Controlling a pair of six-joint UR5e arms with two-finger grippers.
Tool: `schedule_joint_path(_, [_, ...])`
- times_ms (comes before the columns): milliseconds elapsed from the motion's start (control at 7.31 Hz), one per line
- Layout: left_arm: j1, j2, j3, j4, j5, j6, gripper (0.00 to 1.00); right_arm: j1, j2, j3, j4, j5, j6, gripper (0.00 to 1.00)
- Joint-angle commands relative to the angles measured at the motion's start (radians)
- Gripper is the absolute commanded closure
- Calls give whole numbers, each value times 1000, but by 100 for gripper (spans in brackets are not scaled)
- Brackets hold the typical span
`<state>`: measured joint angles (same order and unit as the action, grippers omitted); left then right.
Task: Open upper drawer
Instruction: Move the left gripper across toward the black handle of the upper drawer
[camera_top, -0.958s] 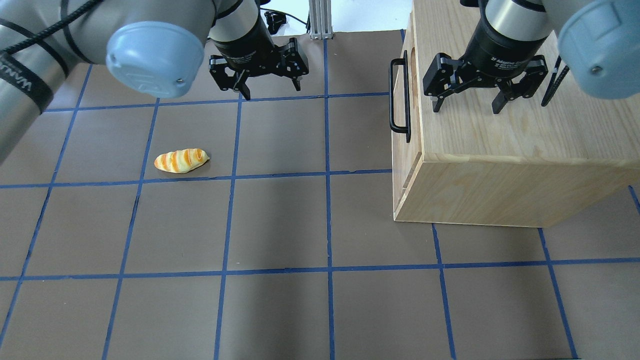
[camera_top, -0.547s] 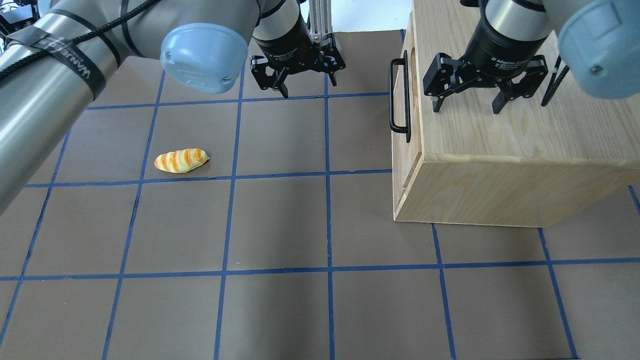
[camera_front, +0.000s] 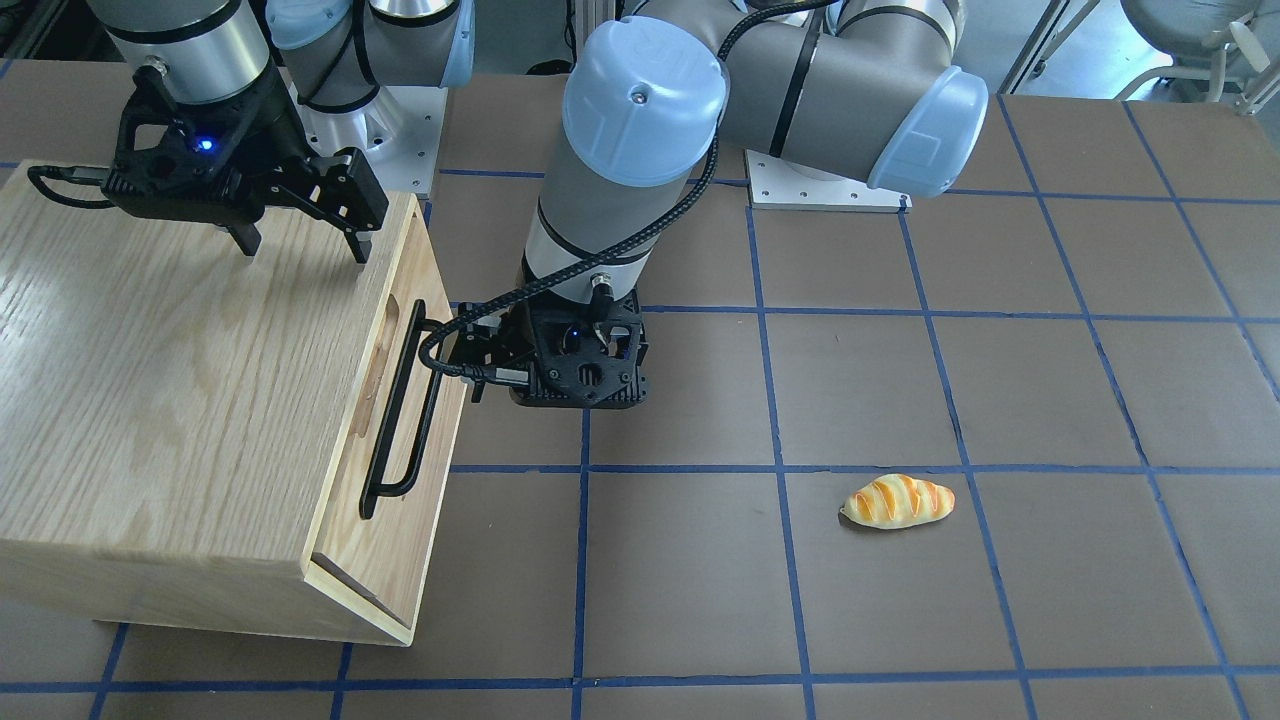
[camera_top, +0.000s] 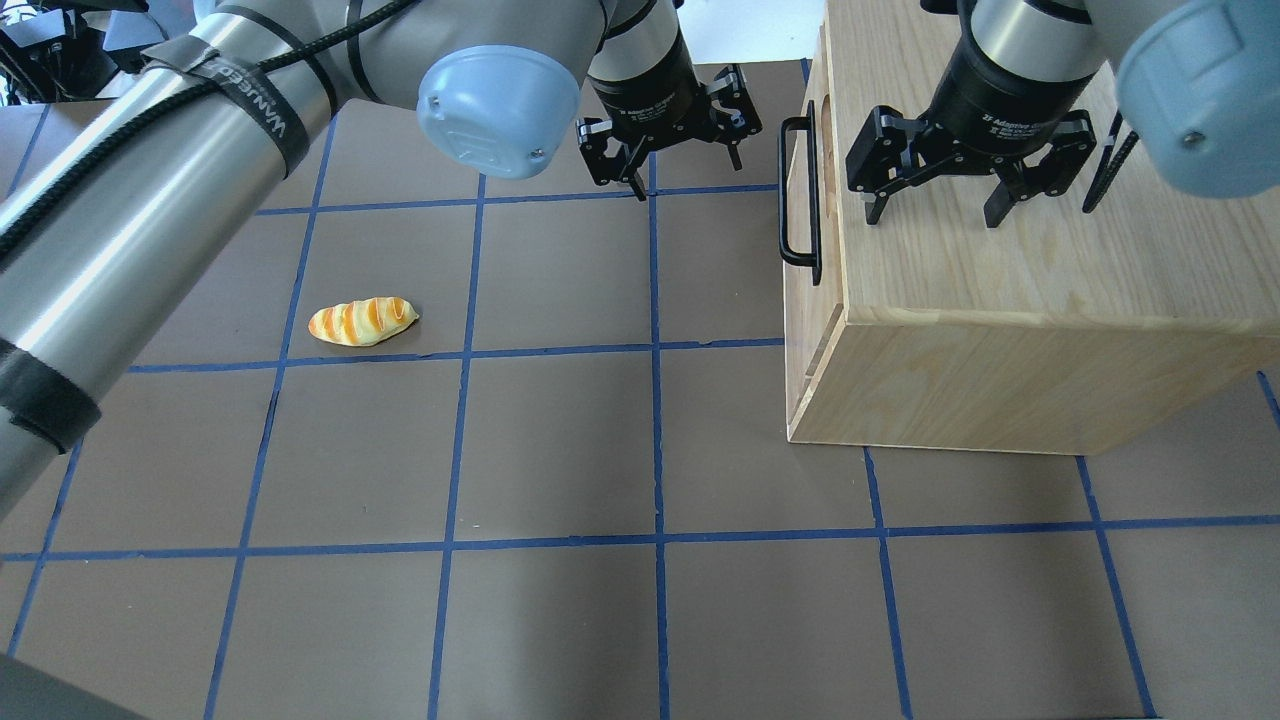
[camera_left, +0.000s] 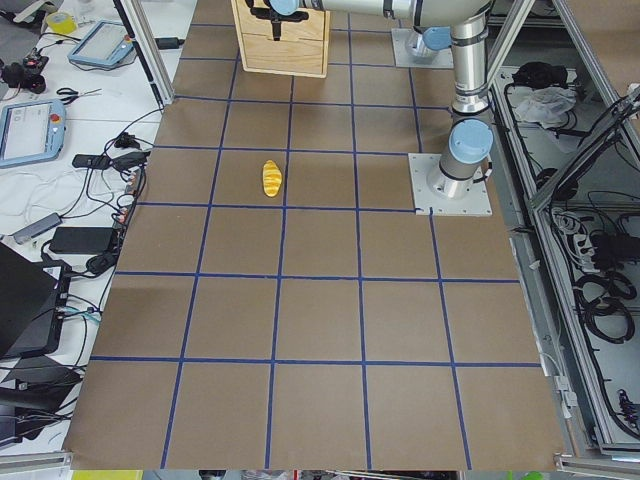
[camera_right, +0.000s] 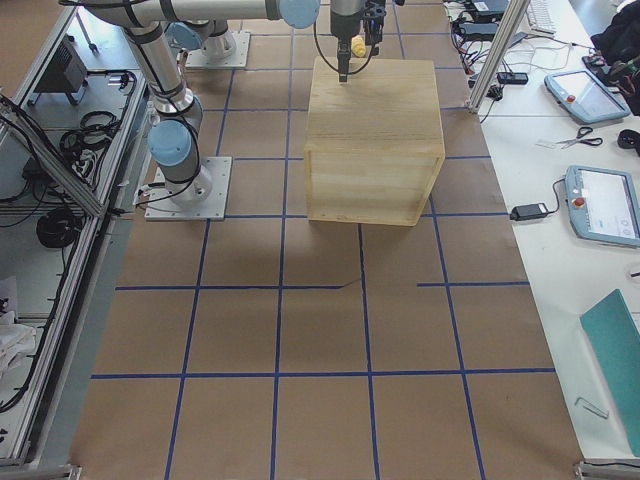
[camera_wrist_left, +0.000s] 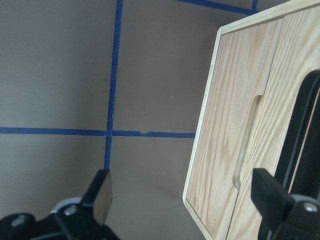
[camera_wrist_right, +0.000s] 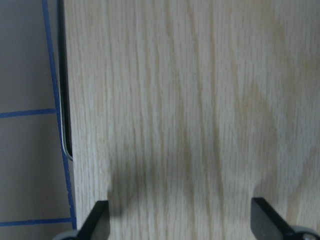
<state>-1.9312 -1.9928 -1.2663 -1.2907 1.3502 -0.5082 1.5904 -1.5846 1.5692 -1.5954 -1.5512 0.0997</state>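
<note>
While left claw (camera_top: 688, 172) and right claw (camera_top: 932, 215) gape, grainy pale-wood upper drawer (camera_front: 383, 365) flush.

The upper drawer (camera_front: 372, 380) sits in the cabinet (camera_front: 180, 400) on the table (camera_front: 1000, 600). The bread (camera_front: 898, 500) lies well apart, on the robot's left.

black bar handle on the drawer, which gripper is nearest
The left gripper, open beside the black bar handle; the right gripper hangs over the oak-grain cabinet top.

The right end effector (camera_top: 935, 215) reads "2F Adaptive"; an arm strap (camera_top: 252, 105) perhaps "WANLEED".
</note>
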Motion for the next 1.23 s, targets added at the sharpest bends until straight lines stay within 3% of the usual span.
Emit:
schedule_joint_path(0, [-31,-27,16,19,0,-29,0,0,0,0,0,0,0,0])
schedule_joint_path(1095, [-75,-58,15,47,-6,-72,0,0,0,0,0,-1,0,0])
